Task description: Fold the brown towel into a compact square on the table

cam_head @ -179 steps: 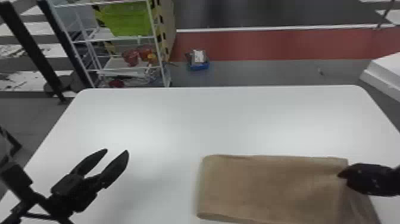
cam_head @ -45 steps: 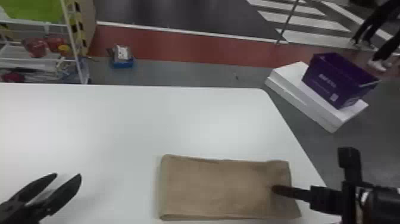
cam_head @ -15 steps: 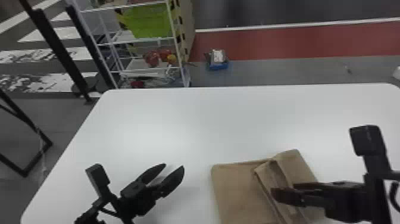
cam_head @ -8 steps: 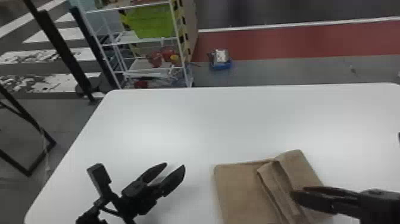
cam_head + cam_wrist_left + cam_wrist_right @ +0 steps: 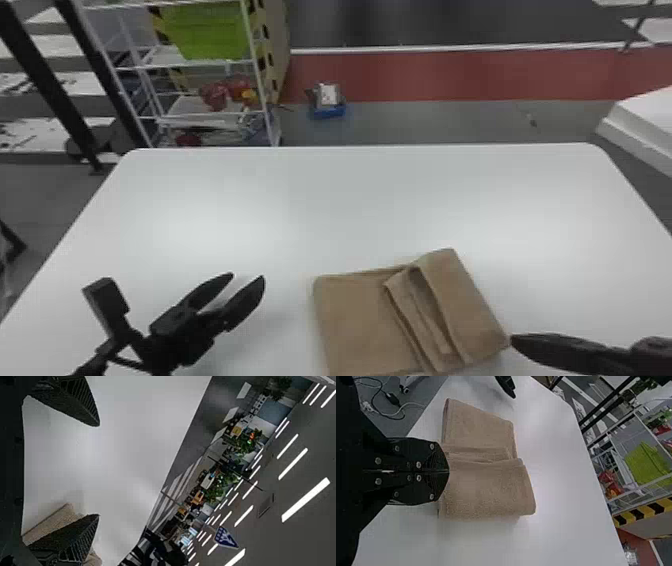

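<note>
Towel (image 5: pixel 360 315) partly folded, 1 flap (image 5: pixel 462 305) lying askew; squaring likely remains. Left gripper (image 5: pixel 248 276) open, right gripper (image 5: pixel 448 471) closed.

The left pincer (image 5: pixel 248 278) is black, with two flat, tapering fingers (image 5: pixel 75 403) ribbed in fine parallel grooves. Behind it stands a blocky black box (image 5: pixel 106 302) on a slim stalk (image 5: pixel 125 327). The right pincer (image 5: pixel 516 342) is black too, its smooth plates (image 5: pixel 417 451) dotted with round, silvery screws (image 5: pixel 418 465).
</note>
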### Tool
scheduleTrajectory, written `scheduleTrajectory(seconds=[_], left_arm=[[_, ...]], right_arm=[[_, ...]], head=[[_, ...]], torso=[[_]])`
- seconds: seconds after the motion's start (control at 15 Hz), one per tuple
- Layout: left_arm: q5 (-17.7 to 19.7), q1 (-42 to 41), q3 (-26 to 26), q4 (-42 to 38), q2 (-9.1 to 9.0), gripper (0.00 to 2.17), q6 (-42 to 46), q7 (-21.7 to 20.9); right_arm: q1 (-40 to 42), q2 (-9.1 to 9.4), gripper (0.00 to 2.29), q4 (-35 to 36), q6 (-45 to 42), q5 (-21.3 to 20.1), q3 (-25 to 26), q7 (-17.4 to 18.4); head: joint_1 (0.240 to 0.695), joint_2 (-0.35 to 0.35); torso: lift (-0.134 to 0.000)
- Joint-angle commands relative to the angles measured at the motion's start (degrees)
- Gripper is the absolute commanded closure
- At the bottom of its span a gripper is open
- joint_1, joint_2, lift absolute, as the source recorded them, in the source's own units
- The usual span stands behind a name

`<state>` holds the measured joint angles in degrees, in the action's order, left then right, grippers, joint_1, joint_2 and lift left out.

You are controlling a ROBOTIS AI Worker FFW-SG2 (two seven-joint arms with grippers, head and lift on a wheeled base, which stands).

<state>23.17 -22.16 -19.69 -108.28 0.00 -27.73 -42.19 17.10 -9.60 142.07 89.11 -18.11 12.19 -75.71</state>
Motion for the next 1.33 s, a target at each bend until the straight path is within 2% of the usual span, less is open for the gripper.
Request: scheduleTrajectory(seconds=[0.0,0.2,0.53,0.87,1.27], left_arm=[[-0.05,0.19,0.00,0.17,-0.15,0.06,0.00,0.00],[-0.14,0.45,0.18,0.52,-0.15,0.06,0.00,0.00],[-0.23,0.45,0.09,0.70,-0.15,0.06,0.00,0.00],[-0.14,0.37,-0.18,0.61,-0.15,0.06,0.00,0.00],[-0.05,0.28,-0.61,0.70,-0.15,0.06,0.00,-0.09]], right_arm=[[2.24,-2.01,1.87,-0.13,-1.96,-2.28,0.65,-1.81],[1.45,-4.20,1.87,-3.12,-2.14,-5.71,-0.06,-2.17],[-4.70,-3.94,1.87,-10.76,-2.14,-9.05,-4.10,-1.46],[-8.22,-3.76,1.87,-14.37,-1.08,-13.01,-11.31,-1.55],[-7.69,-3.85,1.87,-13.75,0.85,-13.36,-13.06,-2.62]], head=[[0.695,0.054],[0.695,0.027],[0.695,-0.019],[0.695,0.013],[0.695,0.061]], torso=[[-0.134],[-0.134],[-0.134],[-0.134],[-0.134]])
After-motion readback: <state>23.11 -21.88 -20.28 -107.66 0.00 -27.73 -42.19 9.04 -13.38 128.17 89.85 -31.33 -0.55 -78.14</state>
